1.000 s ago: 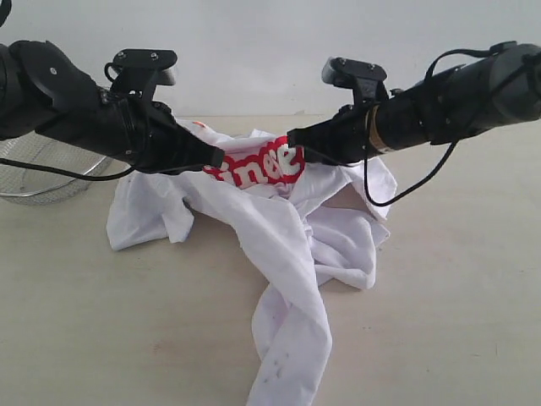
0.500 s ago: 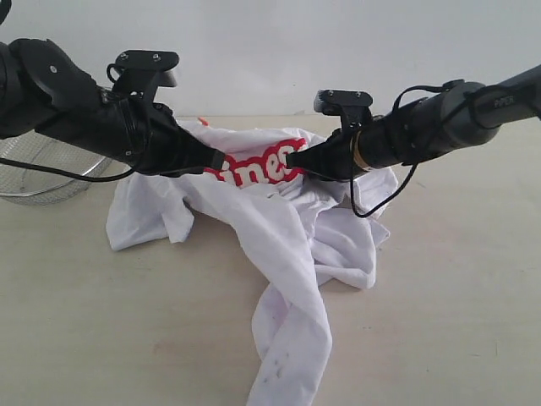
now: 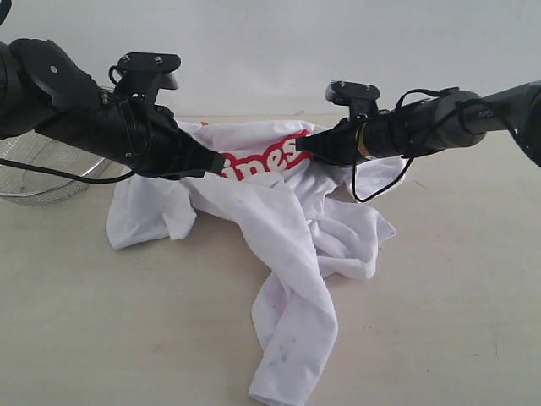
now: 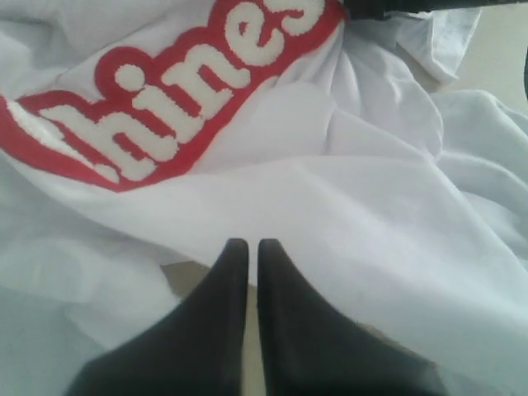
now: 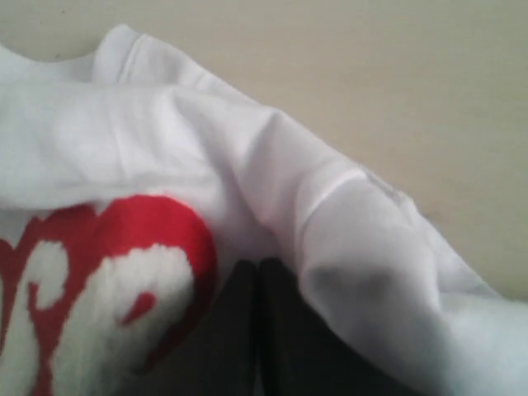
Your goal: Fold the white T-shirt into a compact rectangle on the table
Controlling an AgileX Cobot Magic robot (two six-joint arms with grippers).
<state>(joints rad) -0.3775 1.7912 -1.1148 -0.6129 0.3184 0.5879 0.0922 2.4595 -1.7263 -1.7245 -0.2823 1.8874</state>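
The white T-shirt (image 3: 287,228) lies crumpled on the table (image 3: 456,296), with a long fold trailing toward the front edge. Its red-outlined lettering (image 3: 262,159) lies low between my two grippers. My left gripper (image 3: 221,161) is shut, hovering empty near the left end of the lettering. My right gripper (image 3: 298,145) is shut on cloth at the right end. In the left wrist view the shut tips (image 4: 247,242) hover above the shirt (image 4: 330,190) below the lettering. In the right wrist view the tips (image 5: 258,264) are buried in a fold of the shirt (image 5: 272,157).
A wire-mesh basket (image 3: 42,173) stands at the far left behind my left arm. A loose black cable (image 3: 372,190) hangs under the right arm, over the shirt. A pale wall closes off the table's far edge (image 3: 254,117).
My right gripper has drawn a little to the right and away, pulling the cloth tauter so more lettering shows. The folds shifted slightly. The left arm has stayed put.
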